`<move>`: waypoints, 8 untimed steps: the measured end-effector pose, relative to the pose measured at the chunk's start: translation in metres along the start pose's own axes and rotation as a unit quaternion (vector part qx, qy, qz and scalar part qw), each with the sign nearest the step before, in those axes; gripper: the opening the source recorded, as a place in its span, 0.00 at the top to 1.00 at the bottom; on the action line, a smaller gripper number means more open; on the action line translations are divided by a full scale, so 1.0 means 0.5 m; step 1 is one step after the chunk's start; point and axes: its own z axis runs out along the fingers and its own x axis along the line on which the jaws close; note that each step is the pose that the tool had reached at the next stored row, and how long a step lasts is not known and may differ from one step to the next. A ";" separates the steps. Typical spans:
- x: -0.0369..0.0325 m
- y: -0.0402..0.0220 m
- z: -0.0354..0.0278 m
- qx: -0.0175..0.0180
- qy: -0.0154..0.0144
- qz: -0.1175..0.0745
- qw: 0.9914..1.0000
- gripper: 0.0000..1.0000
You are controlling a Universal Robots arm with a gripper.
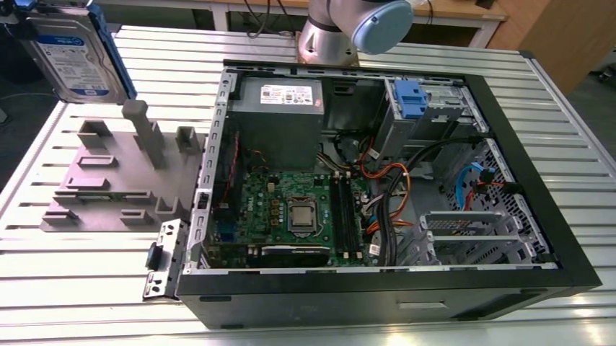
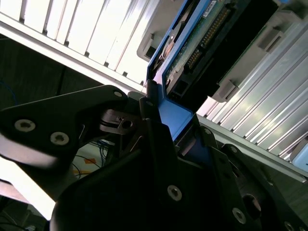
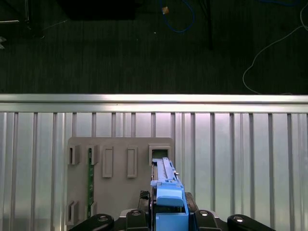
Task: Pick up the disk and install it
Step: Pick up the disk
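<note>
a: exterior view first, where's the disk (image 1: 75, 54)?
b: up in the air at the exterior view's left, label toward the camera, high above the grey holder (image 1: 106, 184) that sits on the bench (image 1: 86, 288). the open computer case (image 1: 385, 295) lies on the bench toward the exterior view's right, well apart from the disk.
a: second wrist view?
b: the gripper (image 2: 174, 120) is clamped on the disk's blue frame, black jaws pressed on either side. the disk's connector end and green circuit board point away from it, over the ribbed bench.
a: and the first wrist view?
b: the disk (image 3: 166, 185) shows edge-on, gripped at its blue frame, hanging over the holder's slotted plate, near a corner slot. dark floor (image 3: 144, 48) lies beyond the bench edge.
</note>
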 end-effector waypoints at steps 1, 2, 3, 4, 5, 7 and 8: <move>0.000 0.000 0.000 0.000 0.000 0.000 1.000 0.64; 0.000 0.000 0.000 0.000 0.000 0.000 1.000 0.64; 0.000 0.000 -0.001 0.000 0.000 0.000 1.000 0.64; 0.000 0.000 -0.001 0.000 0.000 0.000 1.000 0.64; 0.000 0.000 -0.001 0.000 0.000 0.000 1.000 0.64; 0.000 0.000 -0.002 0.000 0.000 0.000 1.000 0.64; 0.000 0.000 -0.002 0.000 0.000 0.000 1.000 0.64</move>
